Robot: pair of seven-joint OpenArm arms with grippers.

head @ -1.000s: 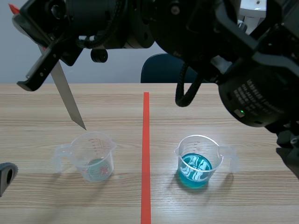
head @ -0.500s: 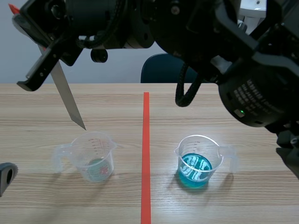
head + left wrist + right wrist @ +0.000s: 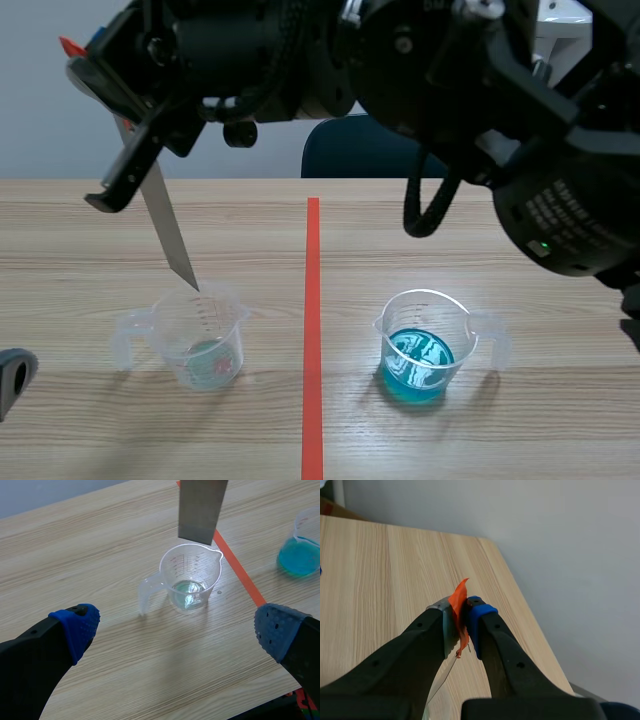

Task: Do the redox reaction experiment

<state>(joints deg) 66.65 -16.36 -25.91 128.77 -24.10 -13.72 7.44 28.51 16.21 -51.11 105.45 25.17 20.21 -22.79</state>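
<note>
Since the earlier frame the right arm has moved the metal strip (image 3: 168, 228) only slightly across and down, and its lower tip sits at the rim of the clear measuring cup (image 3: 200, 335), which holds only a little pale liquid. In the scene view the right gripper (image 3: 125, 140) holds the strip high. The cup of blue solution (image 3: 425, 345) stands well apart across the red tape line on the counter (image 3: 500, 230). The left wrist view shows the left gripper (image 3: 177, 627) spread wide and empty, with the strip's end (image 3: 201, 507) hanging just over the clear cup (image 3: 190, 577), apparently not yet in the liquid. In the right wrist view the right gripper (image 3: 457, 617) is clamped on the strip's orange-taped top (image 3: 460, 600). The strip is picked up and brought over; dipping and any reaction seem still ahead.
</note>
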